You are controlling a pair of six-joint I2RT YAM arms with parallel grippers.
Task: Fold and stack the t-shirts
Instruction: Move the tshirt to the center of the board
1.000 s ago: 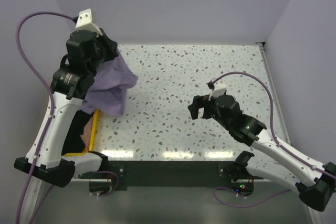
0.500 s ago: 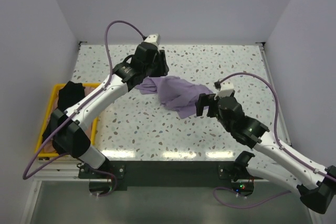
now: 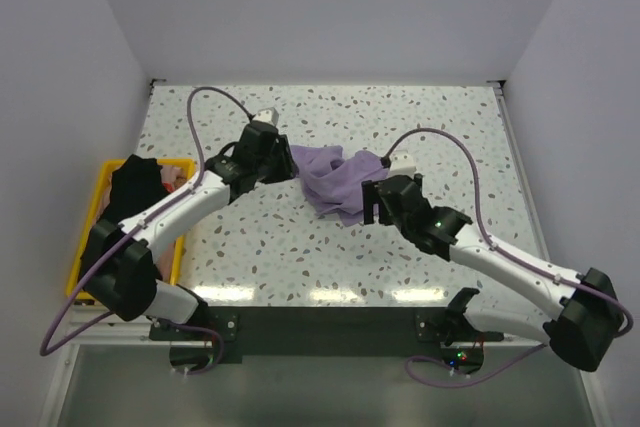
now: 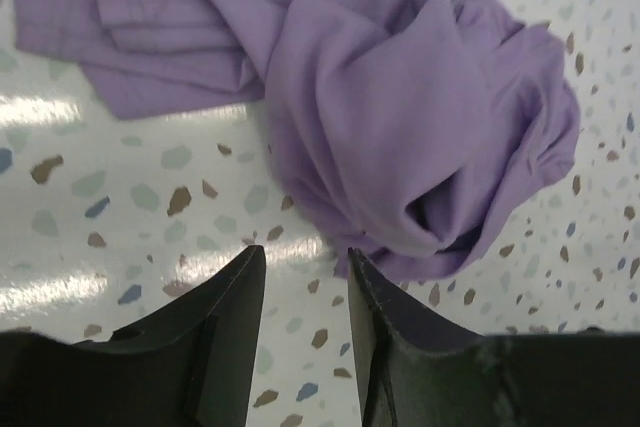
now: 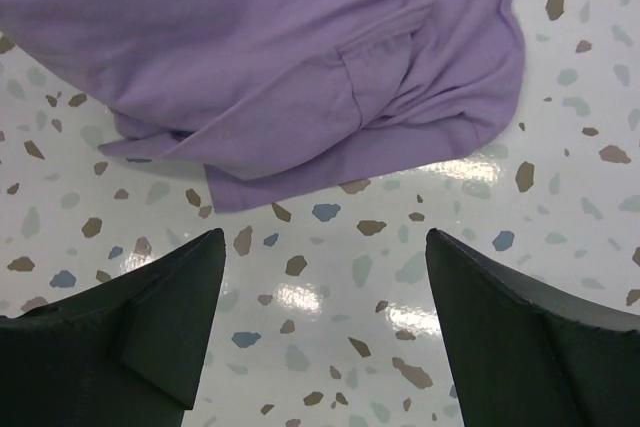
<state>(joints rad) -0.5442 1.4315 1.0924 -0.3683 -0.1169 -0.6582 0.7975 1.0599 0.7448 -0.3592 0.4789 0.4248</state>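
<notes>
Lavender t-shirt [image 3: 335, 179] lies crumpled mid-bench [image 3: 400, 117], between the arms. Left end effector [image 4: 300, 257] sits at its edge, fingers slightly apart, gripping nothing. Right end effector [image 5: 322, 237] is spread wide at the opposite edge. Black t-shirt [image 3: 130, 187] is in the yellow crate [image 3: 176, 161].

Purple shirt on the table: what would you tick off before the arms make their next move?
1. The purple shirt rests on the table: ok.
2. It is spread flat for folding: not ok, it is a crumpled heap.
3. The left gripper is empty: ok, narrow gap, nothing in it.
4. The right gripper is empty: ok, wide open beside the shirt's edge.
5. A hem to grab is in view: ok, seen from the right wrist.
6. The black shirt is out of the crate: not ok, it sits in it.
</notes>
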